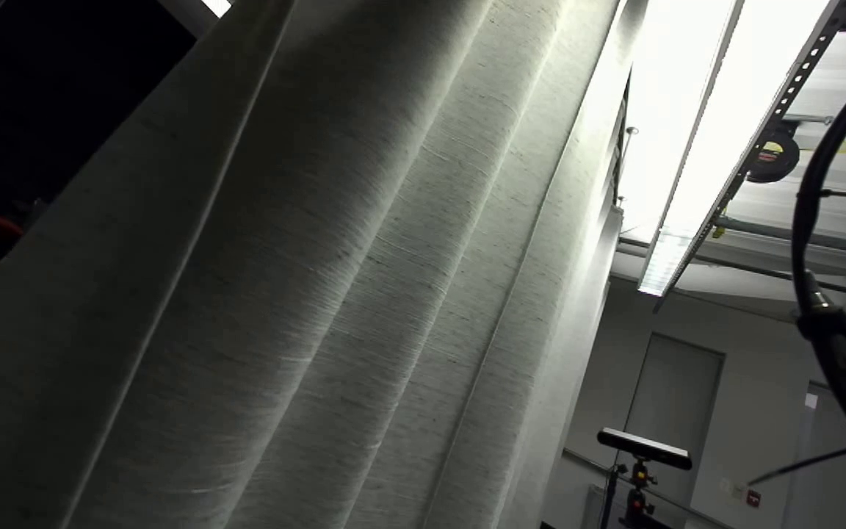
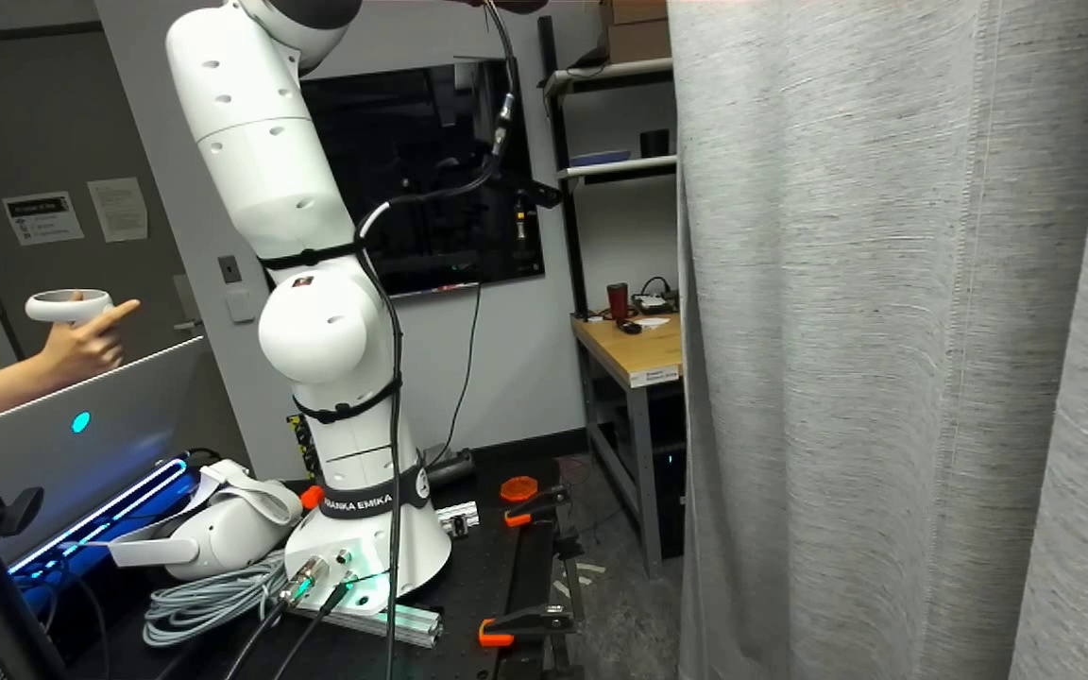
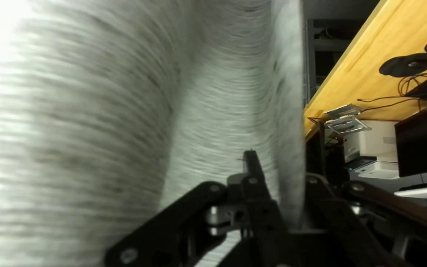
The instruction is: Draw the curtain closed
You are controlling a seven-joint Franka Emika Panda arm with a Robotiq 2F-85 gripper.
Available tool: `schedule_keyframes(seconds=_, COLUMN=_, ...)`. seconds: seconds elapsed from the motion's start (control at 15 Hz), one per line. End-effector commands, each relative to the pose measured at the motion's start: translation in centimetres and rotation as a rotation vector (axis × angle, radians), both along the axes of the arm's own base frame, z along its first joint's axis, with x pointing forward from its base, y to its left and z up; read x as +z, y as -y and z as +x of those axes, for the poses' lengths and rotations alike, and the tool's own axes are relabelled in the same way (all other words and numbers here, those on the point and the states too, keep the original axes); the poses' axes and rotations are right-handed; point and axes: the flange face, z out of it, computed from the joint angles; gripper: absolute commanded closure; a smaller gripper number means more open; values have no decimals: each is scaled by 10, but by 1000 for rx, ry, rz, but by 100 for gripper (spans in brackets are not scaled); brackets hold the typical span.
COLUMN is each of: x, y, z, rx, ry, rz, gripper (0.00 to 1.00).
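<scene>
Curtain point(image 3: 228, 104) edge seemingly being released | gripper point(image 3: 282, 168): edge being straddled, clench not tellable | next: full opening, backing away being needed

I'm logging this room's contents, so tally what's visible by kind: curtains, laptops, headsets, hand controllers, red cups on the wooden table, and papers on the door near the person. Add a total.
Curtain: 1
Laptop: 1
Headset: 1
Hand controller: 1
Red cup: 1
Papers: 2
Total: 7
</scene>
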Motion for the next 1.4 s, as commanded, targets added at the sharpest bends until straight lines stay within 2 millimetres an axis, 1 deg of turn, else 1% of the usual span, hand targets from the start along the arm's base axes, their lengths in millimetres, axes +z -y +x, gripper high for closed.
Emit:
schedule_keyframes(seconds=0.0, x=13, y=2, z=-3, rx=-35, ry=18, rz=-9, gripper=51)
schedule_keyframes(seconds=0.07, x=14, y=2, z=-4, rx=-36, ry=20, rz=-9, gripper=42)
schedule_keyframes(seconds=0.13, x=15, y=2, z=-4, rx=-35, ry=21, rz=-8, gripper=36)
schedule_keyframes(seconds=0.2, x=15, y=2, z=-4, rx=-35, ry=23, rz=-6, gripper=27)
schedule_keyframes(seconds=0.33, x=17, y=2, z=-5, rx=-35, ry=23, rz=-6, gripper=13)
schedule_keyframes(seconds=0.4, x=17, y=2, z=-5, rx=-34, ry=23, rz=-9, gripper=5)
schedule_keyframes(seconds=0.47, x=18, y=2, z=-5, rx=-35, ry=22, rz=-12, gripper=1)
schedule_keyframes(seconds=0.93, x=17, y=6, z=-9, rx=-79, ry=-24, rz=-57, gripper=0)
schedule_keyframes(seconds=1.27, x=17, y=8, z=-14, rx=-142, ry=-63, rz=-78, gripper=0)
schedule_keyframes(seconds=1.33, x=11, y=8, z=-12, rx=-105, ry=-66, rz=-77, gripper=0)
